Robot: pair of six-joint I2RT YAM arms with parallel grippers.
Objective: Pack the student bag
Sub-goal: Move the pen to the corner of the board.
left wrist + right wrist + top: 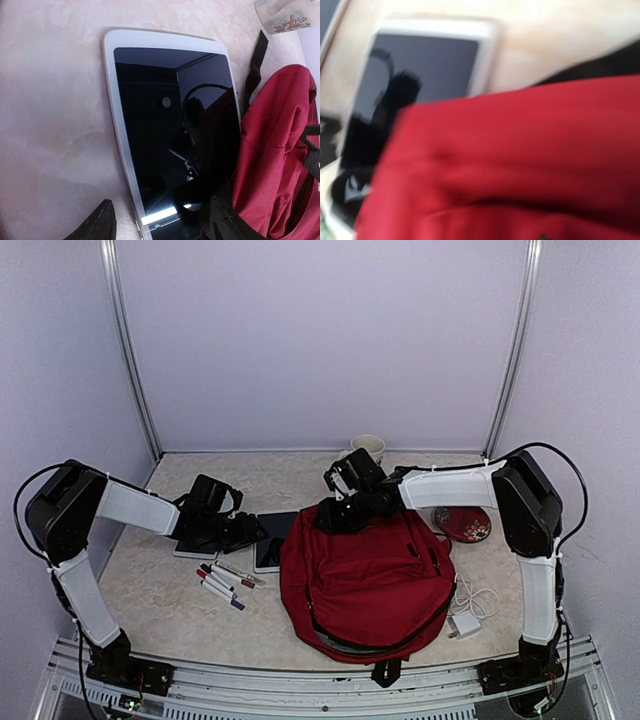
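The bag (pixel 365 585) lies mid-table, soft and floppy — we'd grab its top hem. Our left gripper (pixel 157 225) is spread over the tablet (pixel 170 135); the right gripper (pixel 335 514) sits at the bag's top — state unclear.

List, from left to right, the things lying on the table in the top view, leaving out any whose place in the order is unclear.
markers → tablet → bag → red dish
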